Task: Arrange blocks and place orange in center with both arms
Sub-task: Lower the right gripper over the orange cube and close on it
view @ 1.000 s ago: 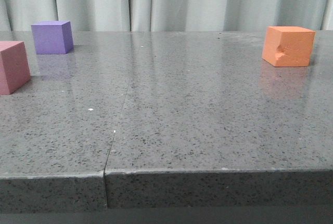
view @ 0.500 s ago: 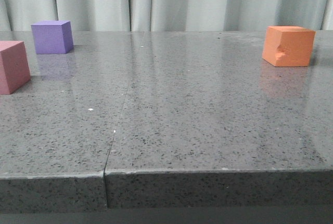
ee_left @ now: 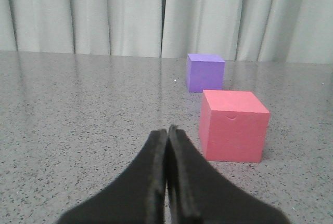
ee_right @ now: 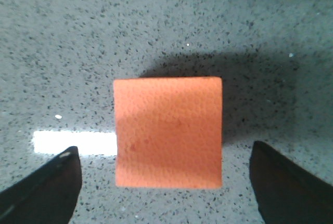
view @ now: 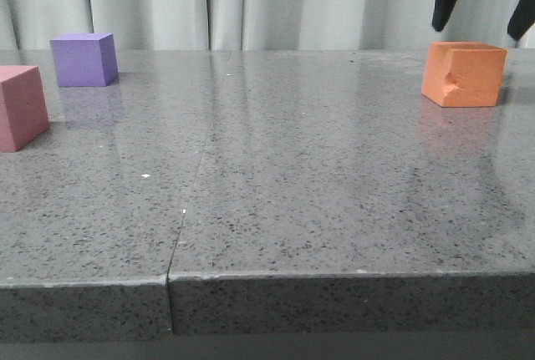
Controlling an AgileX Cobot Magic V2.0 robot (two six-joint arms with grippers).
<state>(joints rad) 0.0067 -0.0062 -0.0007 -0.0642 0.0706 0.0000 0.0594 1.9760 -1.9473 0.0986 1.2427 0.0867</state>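
The orange cube [view: 464,73], with a dent on its near face, sits at the far right of the grey table [view: 276,185]. My right gripper [view: 486,24] hangs open just above it, its two black fingers spread wider than the cube. In the right wrist view the orange cube [ee_right: 168,132] lies between and beyond the spread fingers [ee_right: 47,185], untouched. The purple cube [view: 83,59] stands at the far left and the pink-red cube [view: 20,107] at the left edge. My left gripper [ee_left: 167,130] is shut and empty, low over the table beside the pink-red cube [ee_left: 232,124], with the purple cube [ee_left: 205,72] behind it.
A seam [view: 188,210] runs through the table top from front to back. Grey curtains [view: 251,1] close off the back. The table's front edge [view: 334,275] is near the camera.
My right gripper has come down into the front view from above, open, and now hangs over the orange cube. The cubes have not moved.
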